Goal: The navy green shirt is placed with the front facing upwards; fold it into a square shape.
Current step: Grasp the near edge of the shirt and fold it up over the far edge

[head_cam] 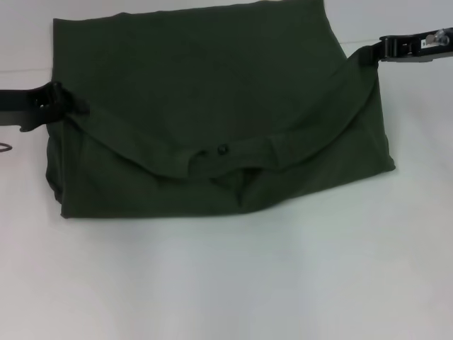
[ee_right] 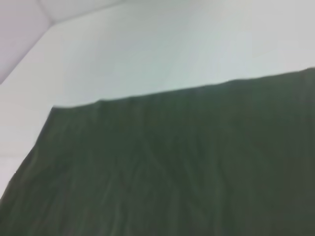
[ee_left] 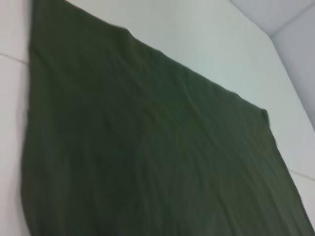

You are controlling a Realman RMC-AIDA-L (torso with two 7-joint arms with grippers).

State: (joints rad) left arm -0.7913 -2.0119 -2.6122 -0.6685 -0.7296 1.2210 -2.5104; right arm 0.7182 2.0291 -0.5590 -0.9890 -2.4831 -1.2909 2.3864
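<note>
The navy green shirt (head_cam: 212,120) lies on the white table (head_cam: 226,283), half folded. Left gripper (head_cam: 62,105) and right gripper (head_cam: 364,57) apparently pinch its opposite edges, carrying the fold over evenly.

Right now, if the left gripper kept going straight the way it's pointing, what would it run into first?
The left gripper points inward across the table, and it is already at the left edge of the navy green shirt. It would meet that folded fabric first, though how high it sits above the cloth is unclear.

Shirt (head_cam: 212,113) far edge cropped; both claws' fingertips hidden by fabric.
</note>
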